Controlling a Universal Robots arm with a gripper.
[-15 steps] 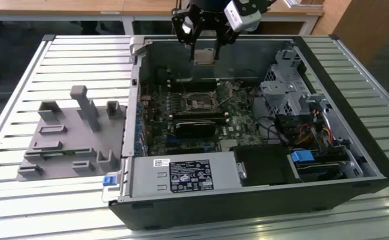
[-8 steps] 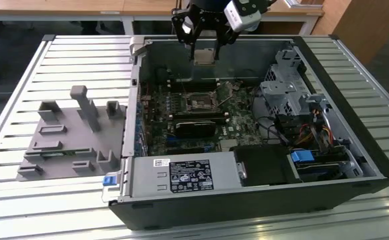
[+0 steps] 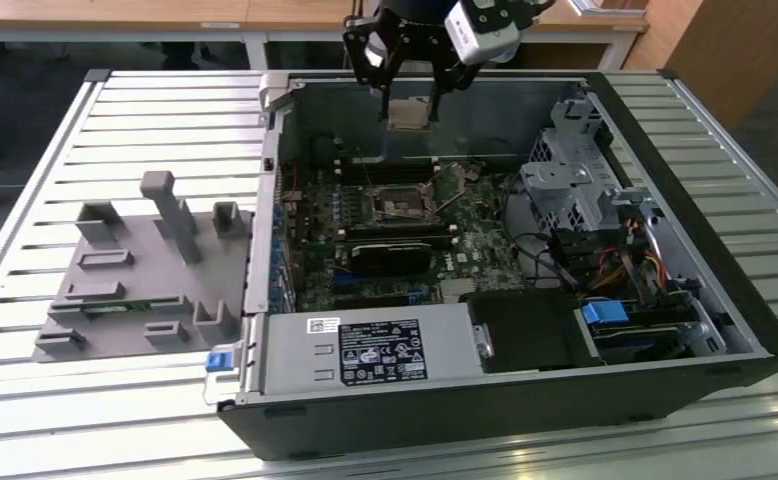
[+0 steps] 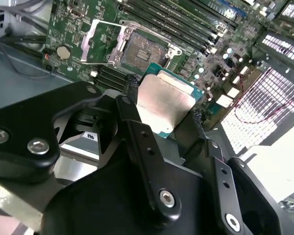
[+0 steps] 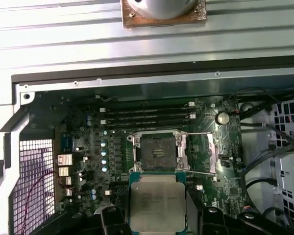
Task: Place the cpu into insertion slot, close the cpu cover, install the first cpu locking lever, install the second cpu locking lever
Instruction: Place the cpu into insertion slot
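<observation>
Now your gripper (image 3: 409,106) is pinched tight on the cpu (image 3: 409,115). You hold it high above the insertion slot (image 3: 399,203), not touching it.

Dull brushed metal top on flat square silvery-grey chip (image 5: 156,201) (green board edge, matt). Smooth semi-gloss black gripper (image 4: 164,100). Ribbed satin metal on pale slatted table (image 3: 136,110).
</observation>
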